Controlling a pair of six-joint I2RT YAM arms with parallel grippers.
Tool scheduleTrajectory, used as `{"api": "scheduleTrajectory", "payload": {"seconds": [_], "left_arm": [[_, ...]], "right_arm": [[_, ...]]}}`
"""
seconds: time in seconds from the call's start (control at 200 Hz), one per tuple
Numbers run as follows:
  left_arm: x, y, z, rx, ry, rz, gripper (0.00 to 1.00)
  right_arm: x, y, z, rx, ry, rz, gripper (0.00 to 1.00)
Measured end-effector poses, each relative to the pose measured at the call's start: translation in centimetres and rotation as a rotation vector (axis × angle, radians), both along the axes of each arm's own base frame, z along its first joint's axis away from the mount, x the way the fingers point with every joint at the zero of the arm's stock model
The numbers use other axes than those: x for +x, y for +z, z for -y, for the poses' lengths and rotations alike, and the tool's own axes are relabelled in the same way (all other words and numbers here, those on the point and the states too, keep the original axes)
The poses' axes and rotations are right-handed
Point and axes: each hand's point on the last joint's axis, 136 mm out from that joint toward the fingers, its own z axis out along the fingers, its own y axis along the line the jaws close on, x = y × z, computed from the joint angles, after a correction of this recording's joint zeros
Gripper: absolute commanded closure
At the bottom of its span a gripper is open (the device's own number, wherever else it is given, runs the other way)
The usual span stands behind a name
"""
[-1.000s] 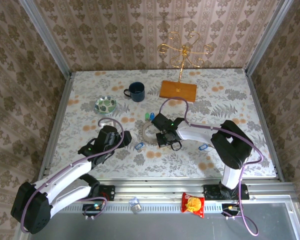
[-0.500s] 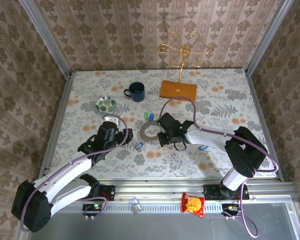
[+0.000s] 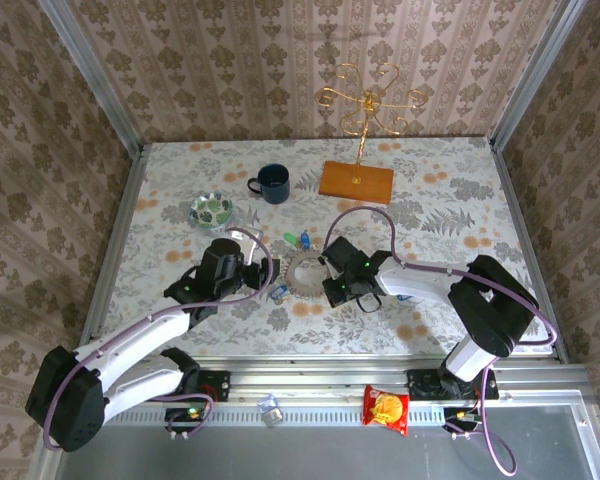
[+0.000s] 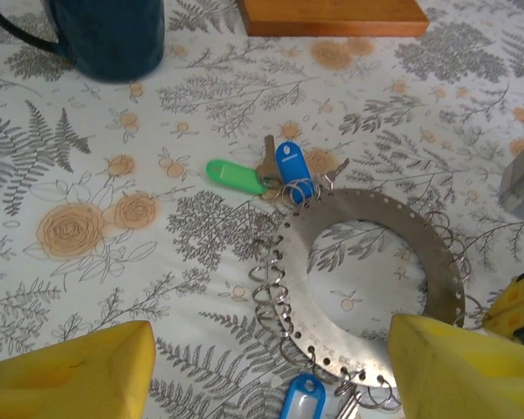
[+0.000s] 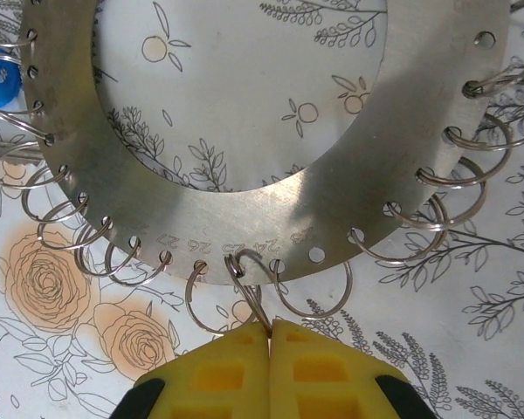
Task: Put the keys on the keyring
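left arm (image 3: 130, 345): stretched from lower left toward frame centre.
left fingers (image 4: 70, 375): spread, hovering near keyring (image 4: 297, 262).
right fingers (image 5: 210, 380): pressed together, pinching one keyring loop.

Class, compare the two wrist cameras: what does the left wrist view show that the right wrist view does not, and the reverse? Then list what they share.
Left wrist, not right: the blue mug, wooden base, green-tagged key and the open left claw. Right wrist, not left: the spot where the right claw is shut on a wire loop, and the stamped numbers on the keyring. Both: the keyring and the floral tablecloth.
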Motion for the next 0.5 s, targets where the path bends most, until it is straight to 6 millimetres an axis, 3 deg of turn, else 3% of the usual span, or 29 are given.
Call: {"api": "scheduleTrajectory", "payload": {"seconds": [0.245,0.5], "left_arm": [[0.13,0.48,0.30,-0.015,-0.004,0.018,0.29],[0.09,0.85,0.26,-0.023,-0.003,0.027,0.31]], "right_arm": [[0.15,0.25,-0.59,0.035,0.005,-0.001,0.76],[0.74,0.37,-0.41,0.035,0.005,0.008,0.79]]}}
